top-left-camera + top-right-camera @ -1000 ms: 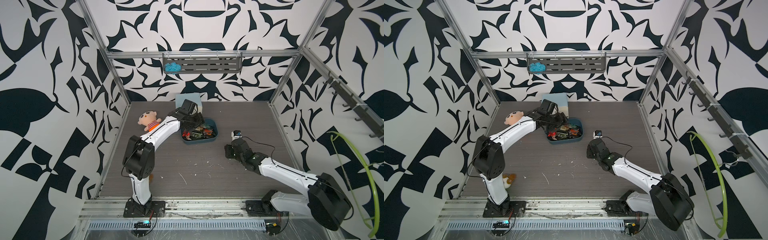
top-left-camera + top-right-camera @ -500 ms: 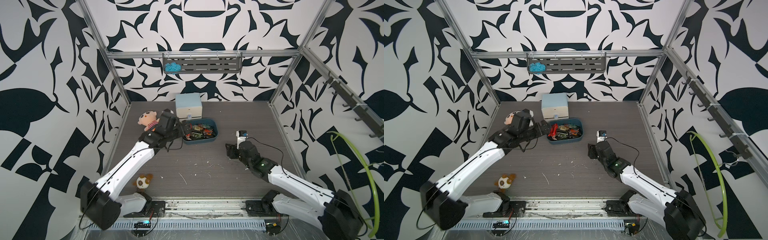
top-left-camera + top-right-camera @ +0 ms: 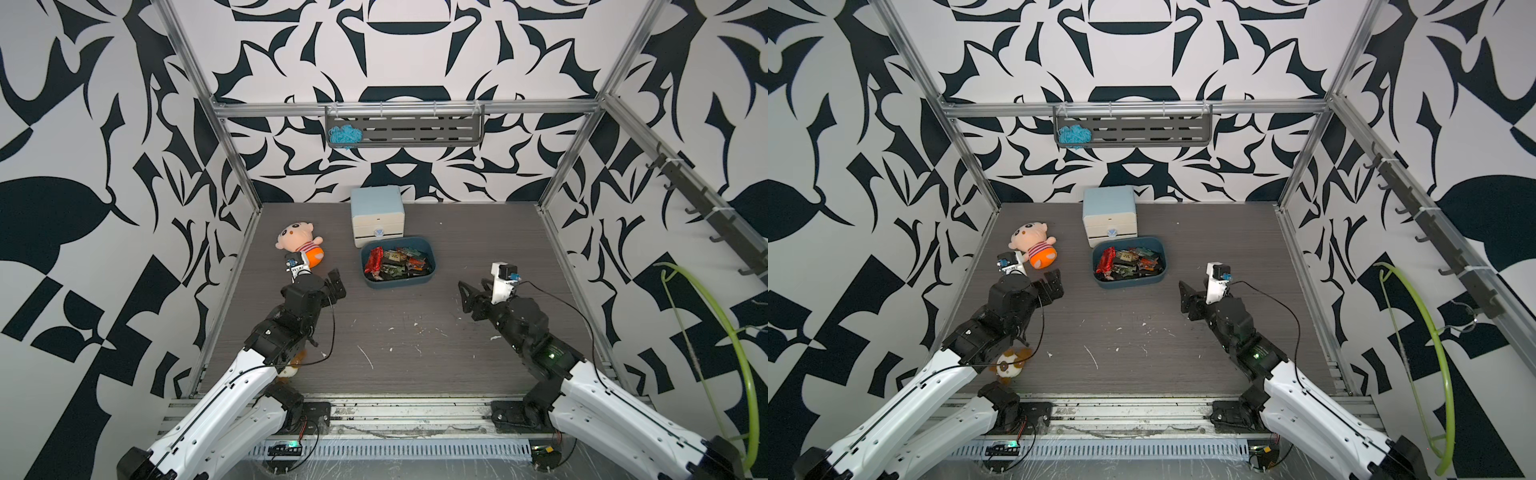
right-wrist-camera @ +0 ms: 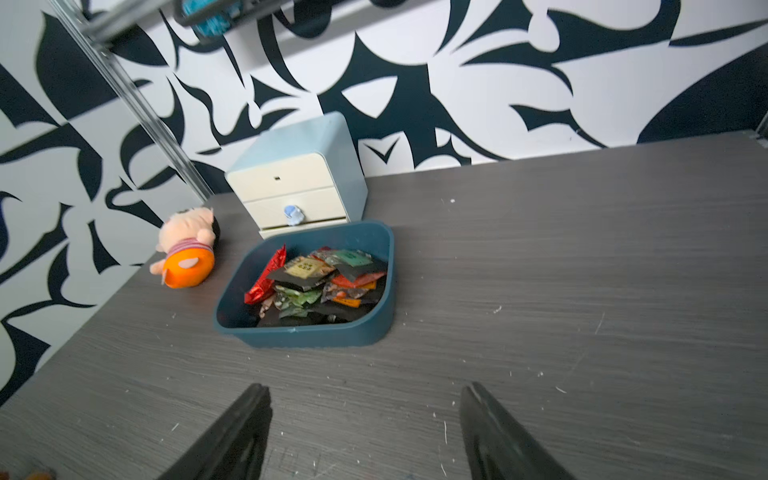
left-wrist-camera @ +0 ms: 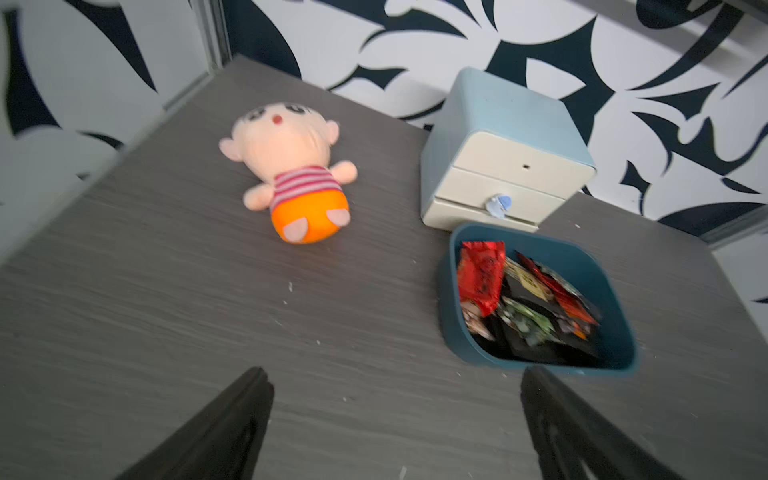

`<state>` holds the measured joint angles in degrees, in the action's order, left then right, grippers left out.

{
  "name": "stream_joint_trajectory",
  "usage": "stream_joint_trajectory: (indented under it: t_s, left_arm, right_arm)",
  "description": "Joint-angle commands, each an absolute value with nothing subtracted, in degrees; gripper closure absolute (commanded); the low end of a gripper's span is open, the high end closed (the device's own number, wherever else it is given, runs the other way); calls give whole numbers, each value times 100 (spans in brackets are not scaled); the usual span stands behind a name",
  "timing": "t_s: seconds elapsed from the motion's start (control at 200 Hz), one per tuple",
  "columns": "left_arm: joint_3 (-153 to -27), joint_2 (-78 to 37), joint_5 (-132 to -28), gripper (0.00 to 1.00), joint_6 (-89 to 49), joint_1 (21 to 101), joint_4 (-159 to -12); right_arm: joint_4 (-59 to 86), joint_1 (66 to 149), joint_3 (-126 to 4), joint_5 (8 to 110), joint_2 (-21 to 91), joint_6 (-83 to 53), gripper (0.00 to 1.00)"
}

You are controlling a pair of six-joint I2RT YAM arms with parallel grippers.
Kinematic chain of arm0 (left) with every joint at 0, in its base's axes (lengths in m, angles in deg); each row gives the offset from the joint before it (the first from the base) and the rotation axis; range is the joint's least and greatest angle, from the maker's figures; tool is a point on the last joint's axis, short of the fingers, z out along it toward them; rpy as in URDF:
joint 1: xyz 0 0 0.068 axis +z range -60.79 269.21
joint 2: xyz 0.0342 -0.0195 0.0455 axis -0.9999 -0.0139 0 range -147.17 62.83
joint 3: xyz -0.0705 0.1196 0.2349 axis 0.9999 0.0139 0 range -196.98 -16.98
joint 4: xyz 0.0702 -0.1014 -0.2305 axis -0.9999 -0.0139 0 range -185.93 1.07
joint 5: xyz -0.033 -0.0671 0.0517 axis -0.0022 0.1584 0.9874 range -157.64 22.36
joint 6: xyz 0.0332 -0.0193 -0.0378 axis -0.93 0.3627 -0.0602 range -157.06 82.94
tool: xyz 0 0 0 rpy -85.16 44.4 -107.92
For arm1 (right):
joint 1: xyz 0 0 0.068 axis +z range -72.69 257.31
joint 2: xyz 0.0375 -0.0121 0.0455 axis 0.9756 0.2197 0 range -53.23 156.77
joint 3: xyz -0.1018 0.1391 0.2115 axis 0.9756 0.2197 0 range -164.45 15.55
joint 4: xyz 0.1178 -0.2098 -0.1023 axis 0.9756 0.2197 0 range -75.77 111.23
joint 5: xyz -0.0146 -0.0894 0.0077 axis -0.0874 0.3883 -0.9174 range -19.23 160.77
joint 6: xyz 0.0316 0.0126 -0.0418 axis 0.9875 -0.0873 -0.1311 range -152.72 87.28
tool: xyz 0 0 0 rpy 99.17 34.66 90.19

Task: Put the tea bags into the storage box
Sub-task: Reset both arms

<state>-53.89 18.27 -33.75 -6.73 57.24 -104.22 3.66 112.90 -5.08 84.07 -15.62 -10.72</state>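
Observation:
The storage box (image 3: 398,283) is a dark teal tray on the dark tabletop, just in front of a drawer cabinet. It also shows in the other top view as the storage box (image 3: 1128,284). Several tea bags (image 3: 395,264), red foil and dark patterned, lie piled inside it; both wrist views show these tea bags (image 5: 524,308) (image 4: 321,283) in the box (image 5: 449,316) (image 4: 308,335). My left gripper (image 3: 336,281) (image 5: 395,374) hangs open and empty to the box's left. My right gripper (image 3: 471,291) (image 4: 365,388) stands open and empty to the box's right. Neither touches the box.
A pale blue drawer cabinet (image 3: 377,216) stands behind the box. A plush doll (image 3: 301,245) in orange shorts lies at the back left. A small plush toy (image 3: 1009,365) sits under my left arm. A wall rack (image 3: 403,132) holds blue yarn (image 3: 344,135).
My left arm has pulled back from over the box to the front left, its jaws spreading fully. My right gripper has drawn back a little and its jaws have widened.

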Motion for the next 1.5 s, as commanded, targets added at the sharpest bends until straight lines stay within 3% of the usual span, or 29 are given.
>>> stream_joint_trajectory:
  t_s: [0.0,0.115,0.235,0.445,0.65,1.02,1.23,1.335,1.4,1.495]
  left_arm:
    - [-4958,1867,-2299,0,-1715,5720,-9255]
    - [-4559,1815,-1858,0,-2201,5907,-8450]
    - [-4371,1580,-2250,0,-2343,6486,-8111]
    - [-4291,607,-2592,0,-2464,7487,-7792]
    - [-4146,-4,-2851,0,-2673,7838,-7284]
    - [-3948,-1252,-4065,0,-2841,8261,-5616]
    - [-3902,-1638,-4186,0,-3119,8288,-4772]
    - [-3629,-2409,-4420,0,-3355,8367,-3200]
    - [-3929,-2360,-4853,0,-3342,8371,-4130]
    - [-3712,-2644,-4832,0,-3309,8445,-3378]
  right_arm:
    - [-180,11260,-399,8934,-1756,-1227,24]
    - [-192,11256,-395,10062,-1529,-1683,24]
    - [-704,11178,-365,11003,-1099,-2266,20]
    - [-1280,10381,-388,11384,5,-2982,15]
    - [-1370,9710,-373,11778,1050,-2831,13]
    - [-3253,9446,-133,11441,2340,-2960,7]
    - [-3518,9348,-239,11264,2629,-3267,5]
    - [-4649,9204,142,11081,2921,-3338,5]
    - [-5289,9094,173,11027,3401,-3481,4]
    - [-4375,9034,-76,10528,3217,-3325,3]
